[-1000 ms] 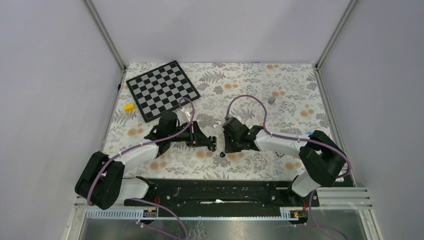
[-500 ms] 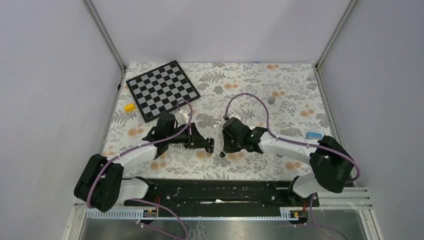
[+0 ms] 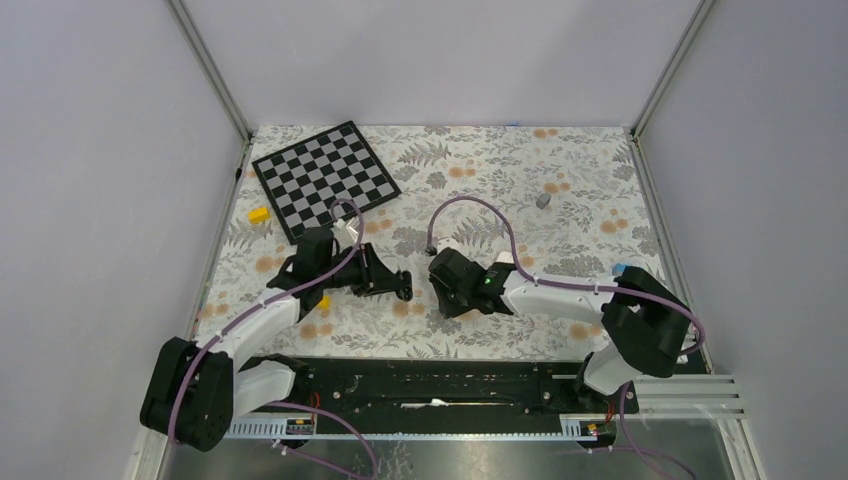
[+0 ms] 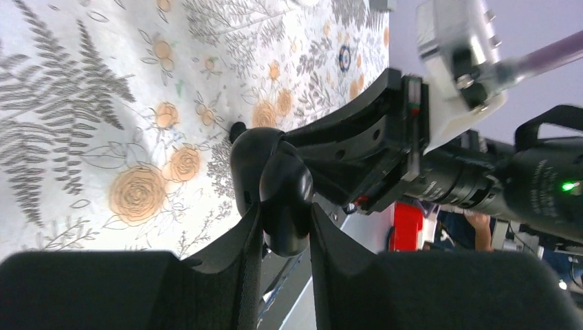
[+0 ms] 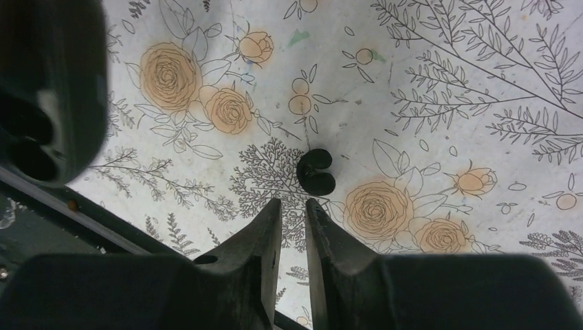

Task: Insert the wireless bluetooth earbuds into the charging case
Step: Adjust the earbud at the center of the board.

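My left gripper (image 3: 403, 288) (image 4: 285, 213) is shut on a glossy black rounded hinged case (image 4: 282, 185), held well above the cloth. In the right wrist view its face (image 5: 41, 89) shows dark sockets, so I take it as the charging case; no white case is in view. One tiny black earbud (image 5: 316, 172) lies on the floral cloth just beyond my right gripper (image 5: 293, 203) (image 3: 443, 300), whose jaws are a narrow slit apart and empty. A small black bump (image 4: 237, 127) behind the case may be the same or another bud. From above, the bud is hidden under the right gripper.
A chessboard (image 3: 325, 180) lies at the back left with a yellow block (image 3: 259, 214) beside it. A small grey piece (image 3: 543, 200) sits at the back right and a blue item (image 3: 620, 270) near the right arm. The black base rail (image 3: 440, 375) runs along the near edge.
My left arm has drawn left with the case. My right gripper has moved left and down, now covering the spot where the bud lay.
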### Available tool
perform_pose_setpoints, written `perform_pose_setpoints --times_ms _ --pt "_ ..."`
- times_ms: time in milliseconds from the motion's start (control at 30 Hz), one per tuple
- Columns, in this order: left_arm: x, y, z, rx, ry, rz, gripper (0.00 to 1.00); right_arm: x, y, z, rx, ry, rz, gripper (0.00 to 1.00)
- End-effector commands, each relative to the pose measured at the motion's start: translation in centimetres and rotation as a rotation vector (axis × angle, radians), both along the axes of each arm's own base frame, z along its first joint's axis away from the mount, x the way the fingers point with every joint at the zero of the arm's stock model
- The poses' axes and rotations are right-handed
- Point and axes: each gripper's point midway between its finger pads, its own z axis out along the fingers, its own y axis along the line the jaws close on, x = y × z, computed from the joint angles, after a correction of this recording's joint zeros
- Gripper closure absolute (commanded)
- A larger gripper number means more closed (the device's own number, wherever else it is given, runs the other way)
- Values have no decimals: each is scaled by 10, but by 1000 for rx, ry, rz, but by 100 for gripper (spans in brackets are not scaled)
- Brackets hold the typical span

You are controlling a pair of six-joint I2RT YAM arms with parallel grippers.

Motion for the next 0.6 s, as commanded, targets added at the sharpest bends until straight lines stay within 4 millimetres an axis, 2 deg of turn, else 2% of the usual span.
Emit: perform_pose_setpoints --times_ms 0,100,300,333,467,567 --pt "9 16 3 27 -38 80 95 14 7 3 -38 -54 -11 74" --pt "11 21 2 31 -41 97 95 14 -1 2 -48 -36 -109 74" --pt "14 18 2 19 -33 83 95 -5 10 5 61 17 -140 73" --pt "15 18 3 18 -34 84 95 -10 17 6 95 30 -121 73" --pt "16 16 3 14 -37 73 95 -28 32 -6 118 97 -51 73" --pt "16 16 4 14 -38 71 95 -33 34 -20 85 126 -40 73"
